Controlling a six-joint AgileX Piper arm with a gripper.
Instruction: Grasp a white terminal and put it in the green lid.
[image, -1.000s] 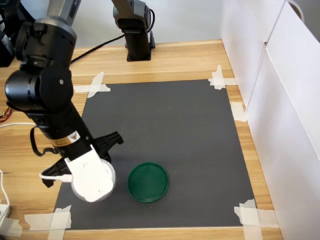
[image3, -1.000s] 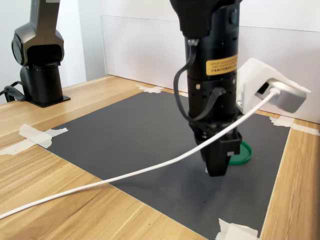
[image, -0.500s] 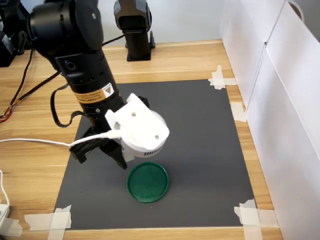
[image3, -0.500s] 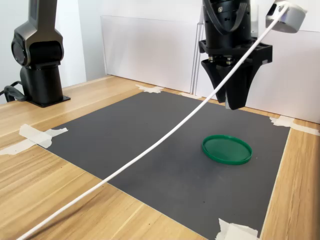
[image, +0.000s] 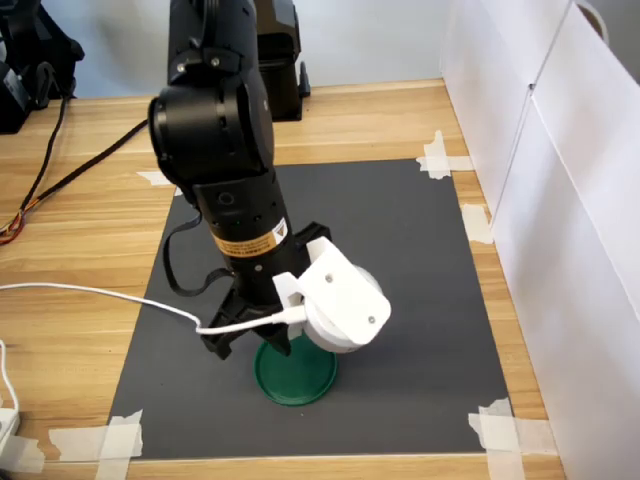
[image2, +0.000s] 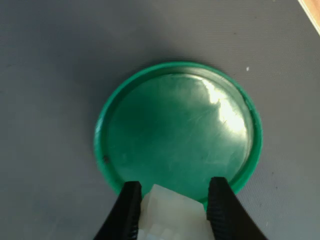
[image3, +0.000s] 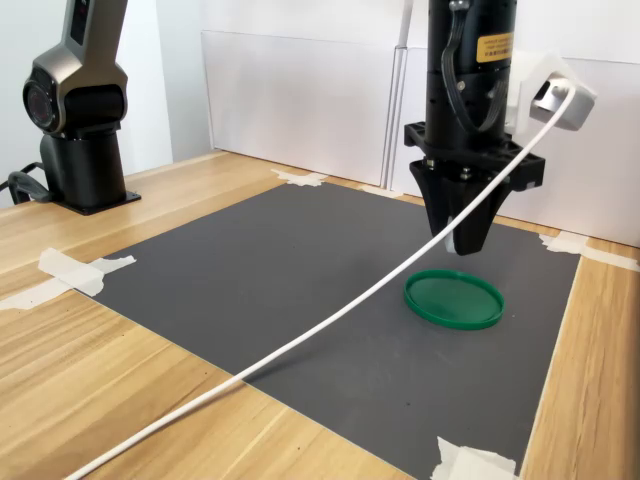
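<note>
Clearly the gripper (image2: 170, 212) is clamped on the white terminal (image2: 172, 216): in the wrist view its 2 black fingers (image2: 127, 212) press the block's opposite sides, spread only as wide as the block itself. That block is pale, boxy plastic with ribbed slots along its lower part, much smaller than the green lid (image2: 177, 131) below it.

Seen from the wrist, the terminal sits over the lid's near rim, not over its centre. In the second exterior view the gripper (image3: 462, 243) hangs above the lid (image3: 453, 298) with a gap of air beneath its tips, touching nothing else. In the first exterior view the gripper (image: 255, 342) and the white wrist camera housing (image: 340, 305) hide the upper part of the lid (image: 295, 375).

The lid is a flat, round, dark green disc with a low raised rim, its glossy floor bare. It lies on the dark mat (image: 400, 260), near the mat's front edge in the first exterior view, with open mat all round it. A white cable (image3: 300, 335) trails from the camera housing across the mat, passing beside the lid. White panels (image: 560, 200) stand along the mat's far side from the lid, well apart.
</note>
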